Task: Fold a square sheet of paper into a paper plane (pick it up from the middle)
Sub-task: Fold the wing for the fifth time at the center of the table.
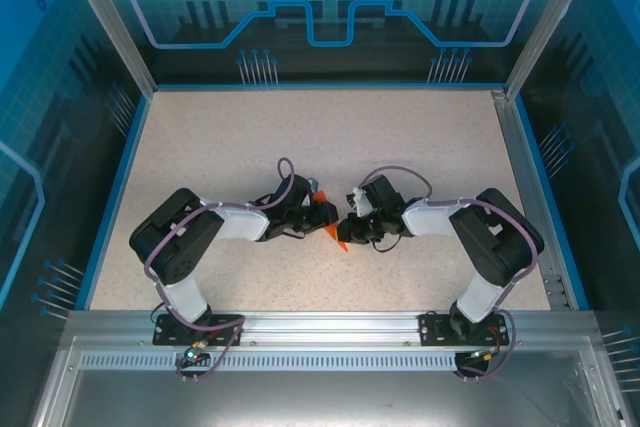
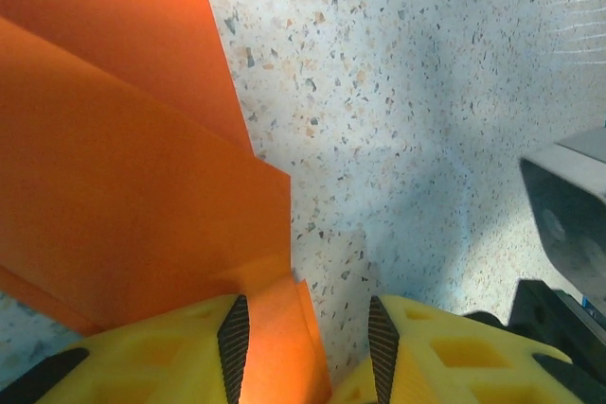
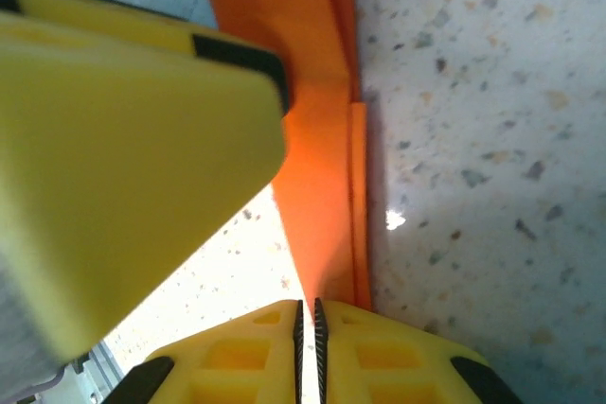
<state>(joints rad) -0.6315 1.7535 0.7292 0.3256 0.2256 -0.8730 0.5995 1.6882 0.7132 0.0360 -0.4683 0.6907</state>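
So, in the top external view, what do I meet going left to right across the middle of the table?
From the left: left arm → left gripper → folded orange paper → right gripper → right arm.

Left arm (image 1: pixel 185 242) and right arm (image 1: pixel 490 237): black joints, white shells, looping purple cables (image 1: pixel 283 160); yellow gripper fingers (image 2: pixel 180 347) with black ribbed pads (image 2: pixel 234 338).

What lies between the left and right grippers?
The folded orange paper lies between the left gripper and right gripper, seen in the top view.
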